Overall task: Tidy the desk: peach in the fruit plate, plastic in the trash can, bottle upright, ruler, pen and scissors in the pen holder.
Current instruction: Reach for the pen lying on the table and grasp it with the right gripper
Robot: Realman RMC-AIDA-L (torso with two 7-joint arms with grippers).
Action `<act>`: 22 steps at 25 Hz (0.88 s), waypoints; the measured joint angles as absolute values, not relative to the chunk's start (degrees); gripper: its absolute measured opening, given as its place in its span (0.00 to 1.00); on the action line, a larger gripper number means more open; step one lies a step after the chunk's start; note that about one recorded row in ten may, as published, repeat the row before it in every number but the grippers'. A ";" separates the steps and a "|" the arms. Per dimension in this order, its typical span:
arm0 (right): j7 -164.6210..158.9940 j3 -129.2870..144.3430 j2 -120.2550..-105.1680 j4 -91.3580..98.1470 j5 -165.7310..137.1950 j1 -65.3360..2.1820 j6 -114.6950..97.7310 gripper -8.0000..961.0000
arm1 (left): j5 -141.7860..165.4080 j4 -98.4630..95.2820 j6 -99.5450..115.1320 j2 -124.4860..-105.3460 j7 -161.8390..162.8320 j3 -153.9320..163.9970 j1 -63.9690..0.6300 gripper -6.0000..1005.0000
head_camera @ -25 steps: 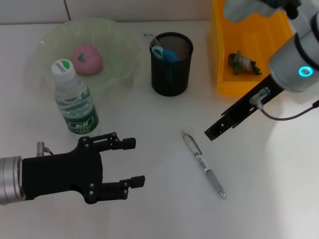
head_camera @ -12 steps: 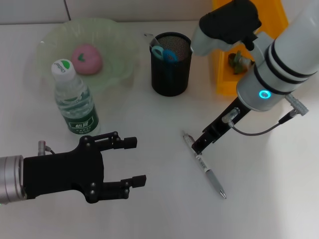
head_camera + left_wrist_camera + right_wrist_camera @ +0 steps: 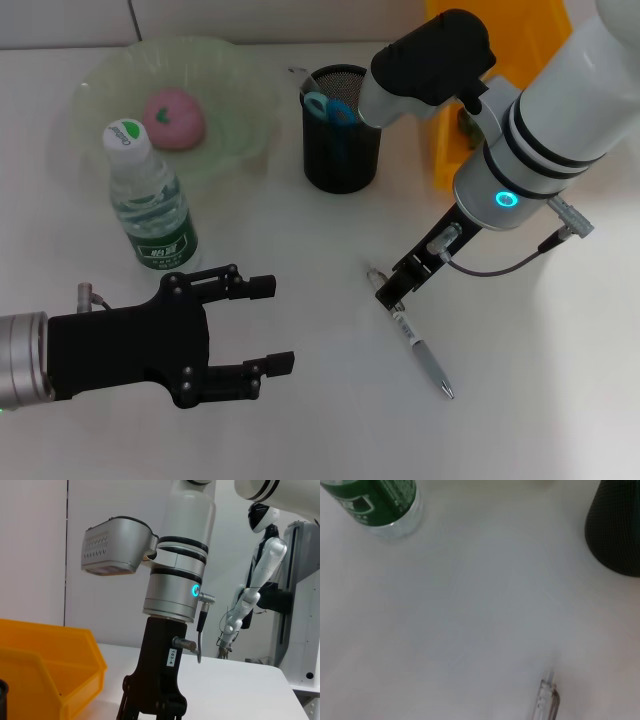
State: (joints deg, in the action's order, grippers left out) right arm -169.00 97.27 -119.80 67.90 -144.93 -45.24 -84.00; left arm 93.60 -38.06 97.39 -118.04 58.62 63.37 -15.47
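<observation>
Now lying loose on the white desk [image 3: 300,250]: pen [image 3: 418,343], long axis running from far-left cap to near-right tip, near-right of the pen holder [image 3: 343,130]. Hovering right over its far-left end, right gripper [image 3: 390,293], jaws open. Idling well left, left gripper [image 3: 262,325], spread wide, holding nothing.
</observation>
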 joint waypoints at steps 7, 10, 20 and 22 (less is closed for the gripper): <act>-169.22 97.14 -119.82 64.96 -143.48 -46.06 -81.96 0.77 | 93.60 -38.25 97.53 -118.04 58.62 63.37 -15.49 0.76; -169.28 96.99 -119.84 62.54 -141.89 -46.74 -80.55 0.66 | 93.60 -38.27 97.49 -118.22 58.21 63.45 -15.44 0.76; -169.41 96.78 -119.97 60.60 -141.49 -47.28 -79.18 0.56 | 93.60 -38.33 97.72 -118.31 58.24 63.53 -15.47 0.76; -169.42 97.00 -119.97 60.00 -141.48 -47.37 -78.75 0.56 | 93.60 -38.32 97.74 -118.33 58.23 63.61 -15.47 0.76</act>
State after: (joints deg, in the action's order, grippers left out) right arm -169.42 97.00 -119.97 60.00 -141.48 -47.37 -78.75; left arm 93.60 -38.32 97.74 -118.33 58.23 63.61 -15.47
